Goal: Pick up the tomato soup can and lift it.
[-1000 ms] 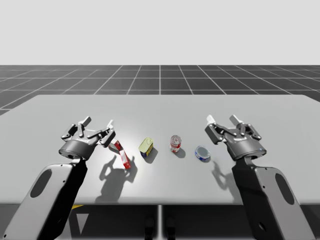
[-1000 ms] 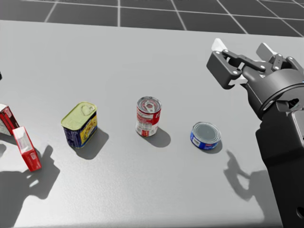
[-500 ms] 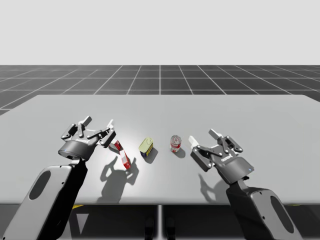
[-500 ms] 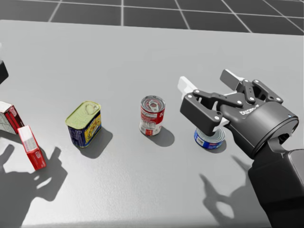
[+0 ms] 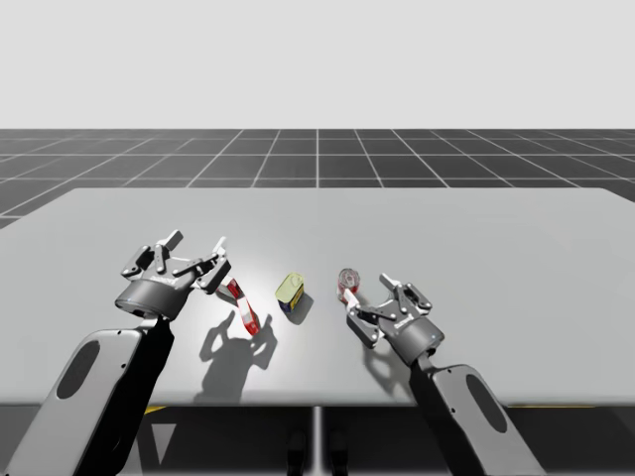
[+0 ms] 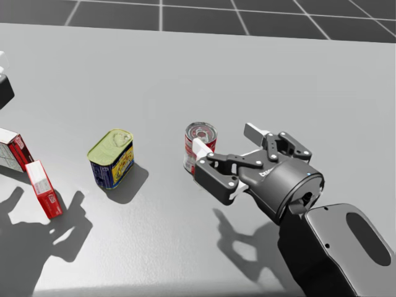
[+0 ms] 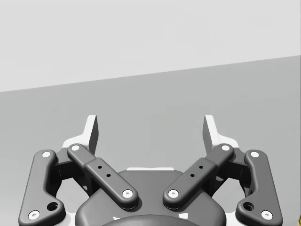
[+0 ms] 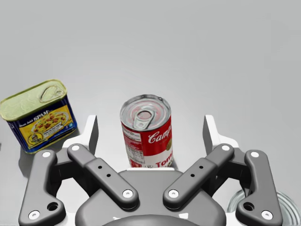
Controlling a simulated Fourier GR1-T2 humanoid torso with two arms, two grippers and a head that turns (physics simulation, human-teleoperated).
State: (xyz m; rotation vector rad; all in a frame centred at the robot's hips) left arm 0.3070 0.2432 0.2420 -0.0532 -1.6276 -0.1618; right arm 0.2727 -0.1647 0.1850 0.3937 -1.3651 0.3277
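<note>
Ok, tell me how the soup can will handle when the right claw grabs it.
The red and white can looks like rigid metal, so it probably won't crush. Upright and taller than wide, it could tip if one finger of my open right claw nudges it, then likely roll.

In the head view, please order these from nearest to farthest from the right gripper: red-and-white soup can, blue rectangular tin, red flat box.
1. Red-and-white soup can, just beyond the open fingers of the right gripper.
2. Blue rectangular tin with yellow-green lid, to the can's left.
3. Red flat box, farthest left.
</note>
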